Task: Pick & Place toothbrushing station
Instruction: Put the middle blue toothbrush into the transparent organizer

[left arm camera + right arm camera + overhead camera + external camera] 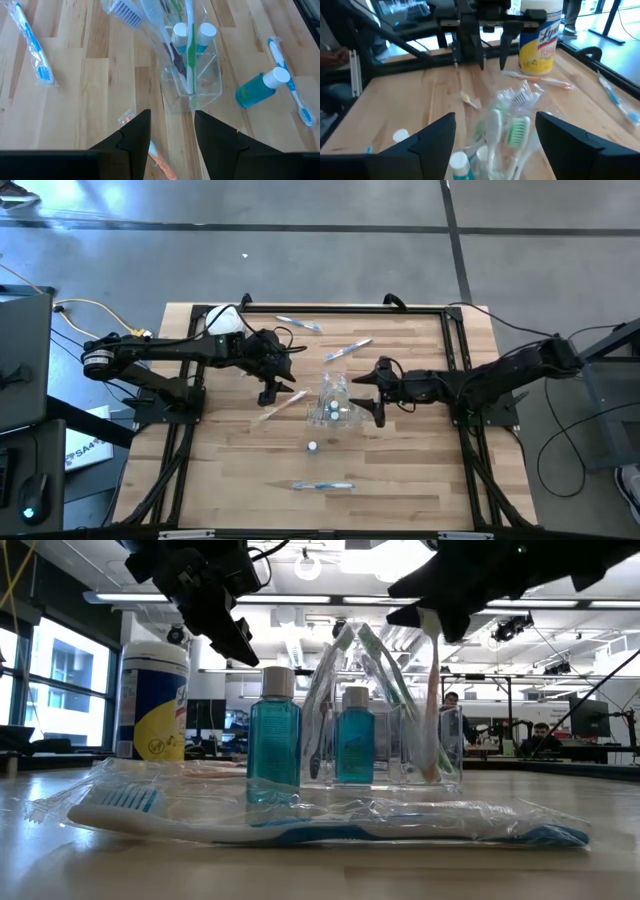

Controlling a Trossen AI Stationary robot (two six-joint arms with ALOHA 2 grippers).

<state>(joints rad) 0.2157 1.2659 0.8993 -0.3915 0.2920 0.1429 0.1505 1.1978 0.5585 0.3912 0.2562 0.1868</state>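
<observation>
Right gripper (368, 393) beside clear cup (333, 408), jaws wide open, left gripper (280, 388) raised, jaws parted, empty

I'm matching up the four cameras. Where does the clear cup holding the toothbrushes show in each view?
High: clear cup, table centre, between both arms.
Low: centre, behind two blue bottles.
Left wrist: upper middle.
Right wrist: its brushes and bottle tops show, bottom centre.
Shared landmark: yellow-labelled canister, behind the left arm.

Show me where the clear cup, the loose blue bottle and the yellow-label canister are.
clear cup (200, 85): left wrist view, on its see-through side wall.
loose blue bottle (254, 91): left wrist view, on its blue body.
yellow-label canister (152, 700): low view, on its yellow label.
</observation>
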